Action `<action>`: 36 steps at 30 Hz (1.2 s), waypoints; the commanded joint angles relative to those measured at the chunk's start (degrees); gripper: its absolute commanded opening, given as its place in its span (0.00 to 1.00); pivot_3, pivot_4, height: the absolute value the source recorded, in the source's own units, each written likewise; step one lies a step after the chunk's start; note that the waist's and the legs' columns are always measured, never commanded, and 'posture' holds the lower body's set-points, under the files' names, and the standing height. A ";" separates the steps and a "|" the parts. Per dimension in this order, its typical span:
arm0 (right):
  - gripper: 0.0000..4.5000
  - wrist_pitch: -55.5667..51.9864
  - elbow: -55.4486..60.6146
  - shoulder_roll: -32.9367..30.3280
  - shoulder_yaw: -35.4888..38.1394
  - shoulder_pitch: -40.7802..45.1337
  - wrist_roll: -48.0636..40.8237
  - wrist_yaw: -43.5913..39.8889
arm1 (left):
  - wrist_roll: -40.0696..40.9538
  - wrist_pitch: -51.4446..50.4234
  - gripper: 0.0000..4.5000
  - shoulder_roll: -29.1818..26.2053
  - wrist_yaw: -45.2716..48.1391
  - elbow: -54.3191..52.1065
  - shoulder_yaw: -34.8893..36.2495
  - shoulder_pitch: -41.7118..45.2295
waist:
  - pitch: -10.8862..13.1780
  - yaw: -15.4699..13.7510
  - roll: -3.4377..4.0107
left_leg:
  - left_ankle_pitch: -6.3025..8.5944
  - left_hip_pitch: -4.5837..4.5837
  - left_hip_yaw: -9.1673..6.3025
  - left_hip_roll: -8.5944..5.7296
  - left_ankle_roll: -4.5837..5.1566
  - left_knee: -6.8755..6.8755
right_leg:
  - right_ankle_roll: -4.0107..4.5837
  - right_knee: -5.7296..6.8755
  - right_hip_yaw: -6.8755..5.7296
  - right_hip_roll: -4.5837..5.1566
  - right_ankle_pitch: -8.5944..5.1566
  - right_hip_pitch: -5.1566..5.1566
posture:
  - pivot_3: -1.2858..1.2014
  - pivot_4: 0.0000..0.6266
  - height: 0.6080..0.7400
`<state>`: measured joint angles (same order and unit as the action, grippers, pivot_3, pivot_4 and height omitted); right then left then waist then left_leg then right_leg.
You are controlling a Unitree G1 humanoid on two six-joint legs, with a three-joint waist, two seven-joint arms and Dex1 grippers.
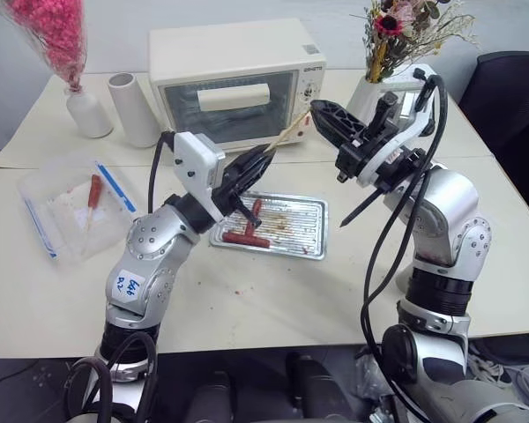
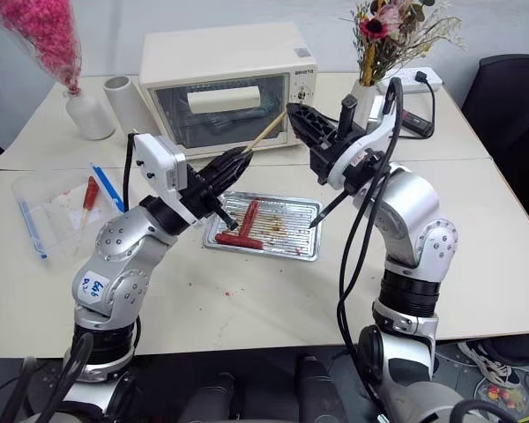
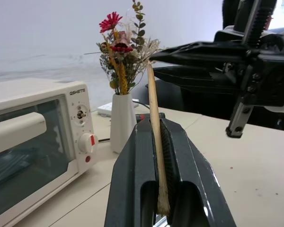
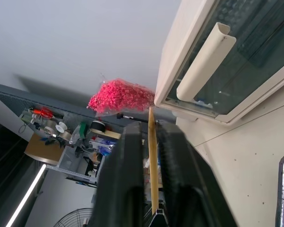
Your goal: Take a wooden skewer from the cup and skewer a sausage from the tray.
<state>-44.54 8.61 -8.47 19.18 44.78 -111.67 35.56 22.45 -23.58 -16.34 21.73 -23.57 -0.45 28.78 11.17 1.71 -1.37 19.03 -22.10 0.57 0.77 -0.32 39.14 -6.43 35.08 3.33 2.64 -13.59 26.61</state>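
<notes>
Nearest the camera, the near edge of the pale table (image 1: pixel 273 308) is seen, and above its middle both arms are raised. At the far edge a cream toaster oven (image 1: pixel 238 79) is placed, with a white vase of dried flowers (image 1: pixel 370 92) toward the far right corner, a white cylinder (image 1: pixel 134 110) just left of the oven, and a white vase with pink sprigs (image 1: pixel 86 110) toward the far left corner. Near the left edge a clear plastic bag with blue strips (image 1: pixel 66 207) is laid flat, and a red piece is seen inside it. The tray (image 1: pixel 295 231) is set at the middle of the table, in front of the oven, with two sausages on its left part: one sausage (image 1: pixel 246 239) along the near rim and another upright piece touching it. The left gripper (image 1: pixel 257 163) is closed on the wooden skewer (image 1: pixel 286 134), which is clamped between its fingers and slanted up toward the oven door. The right gripper (image 1: pixel 322 119) is held at the skewer's upper end; in the right wrist view the stick is seen between its fingers (image 4: pixel 128 161) with a slight gap on each side, so the jaws are parted a little and no clamping is visible.
</notes>
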 commanded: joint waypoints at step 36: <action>0.77 8.42 -12.83 -26.23 -50.10 21.15 92.95 -88.40 | 30.72 -22.27 0.00 -32.93 16.30 -19.15 49.22 -37.46 | 0.07 1.43 0.11 | 0.08 0.07 -0.09 -0.07 -0.09 -0.20 | 0.23 -0.43 -0.35 0.63 -0.11 0.03 | 0.52 0.24 1.00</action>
<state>-38.38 -3.64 -35.27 -31.45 64.33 -21.28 -50.72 52.16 -46.79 -48.67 38.61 -41.29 46.72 -8.33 11.23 3.15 -1.26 19.10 -22.03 0.48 0.69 -0.41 38.94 -6.20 34.67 2.97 3.29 -13.69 26.64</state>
